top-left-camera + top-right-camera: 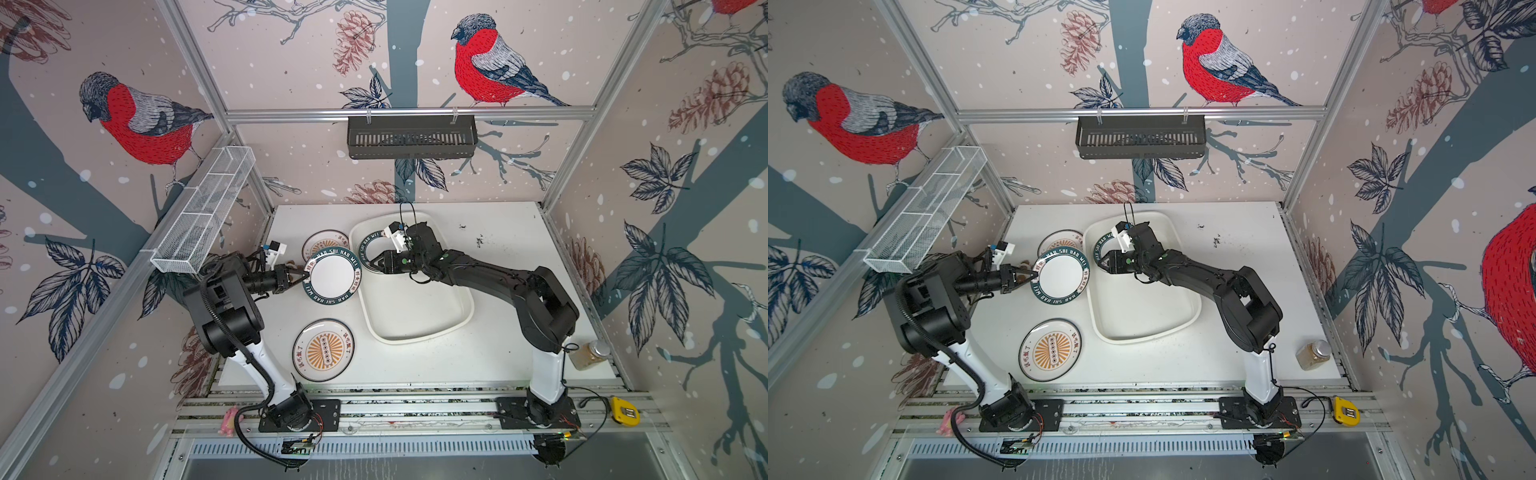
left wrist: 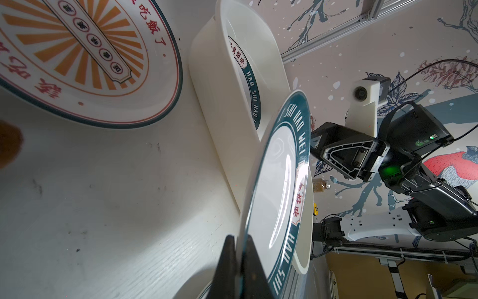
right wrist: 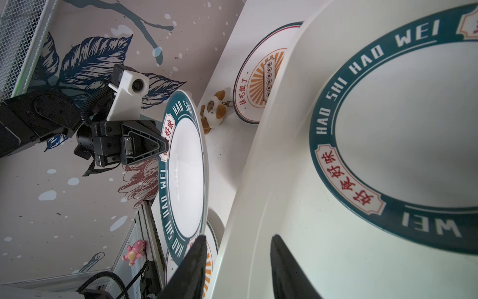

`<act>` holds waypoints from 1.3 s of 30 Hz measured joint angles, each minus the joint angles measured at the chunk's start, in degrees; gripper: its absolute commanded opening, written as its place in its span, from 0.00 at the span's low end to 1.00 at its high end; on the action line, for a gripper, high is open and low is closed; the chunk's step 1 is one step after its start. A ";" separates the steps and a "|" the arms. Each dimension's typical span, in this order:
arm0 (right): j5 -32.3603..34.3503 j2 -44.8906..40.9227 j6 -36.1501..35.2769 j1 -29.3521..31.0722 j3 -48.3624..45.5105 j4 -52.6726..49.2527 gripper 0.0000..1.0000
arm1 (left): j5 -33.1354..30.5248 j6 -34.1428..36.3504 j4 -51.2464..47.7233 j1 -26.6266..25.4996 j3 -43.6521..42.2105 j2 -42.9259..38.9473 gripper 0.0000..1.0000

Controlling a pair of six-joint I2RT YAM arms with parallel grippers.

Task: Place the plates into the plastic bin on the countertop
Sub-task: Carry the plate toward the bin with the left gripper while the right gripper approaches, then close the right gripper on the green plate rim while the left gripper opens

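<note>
Left arm pose: the forearm is stretched level toward the middle, and the left gripper [image 1: 300, 277] [image 1: 1027, 282] [image 2: 238, 266] is brought to the left edge of the held plate [image 1: 332, 277] [image 1: 1060, 278] [image 2: 279, 181] [image 3: 185, 176].
Left jaws: they are closed on the rim of the held plate, one finger above it and one below.
Right arm pose: the elbow is bent and the arm is reached leftward over the plastic bin [image 1: 419, 341] [image 1: 1142, 338] [image 2: 207, 77] [image 3: 271, 181]; the right gripper [image 1: 374, 262] [image 1: 1104, 262] [image 3: 238, 269] is hung above the bin's far left corner.
Right jaws: they are spread apart, and nothing is seen between them.
Hidden: the plate in the bin [image 1: 365, 245] [image 1: 1102, 245] [image 2: 254, 85] [image 3: 388, 129] is largely covered by the right arm in both top views. The far sunburst plate [image 1: 320, 243] [image 1: 1059, 241] [image 3: 261, 75] is partly overlapped by the held plate. A plush toy [image 3: 213, 110] is made out clearly only in the right wrist view.
Held plate: round, white centre, dark green rim with white lettering; it is lifted off the countertop [image 1: 498, 291] [image 1: 1246, 249], just left of the bin.
Plate in the bin: the same green lettered rim is seen; it is laid flat on the bin floor at the far end.
Sunburst plates: both are laid on the countertop left of the bin; the near sunburst plate [image 1: 324, 350] [image 1: 1050, 350] is seen whole, with an orange rayed centre.
Plastic bin: white, shallow, with rounded corners; it is set at the middle of the countertop.
</note>
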 measured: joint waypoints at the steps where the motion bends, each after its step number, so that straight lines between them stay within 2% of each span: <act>1: 0.04 0.42 0.00 0.04 0.61 -0.24 0.42 | 0.31 0.11 -0.07 -0.11 -0.13 0.17 0.00; 10: 0.46 2.08 0.02 0.68 2.08 -1.38 0.42 | 0.61 1.16 -0.04 -0.94 -1.60 0.28 0.00; 25: 0.74 -0.26 0.20 1.73 -0.11 -0.31 0.43 | 0.61 1.14 0.00 -2.43 -2.69 -1.31 0.00; 39: -1.16 0.94 0.11 2.19 0.37 -0.48 0.33 | 1.03 1.14 -0.02 -3.34 -3.06 -2.45 0.00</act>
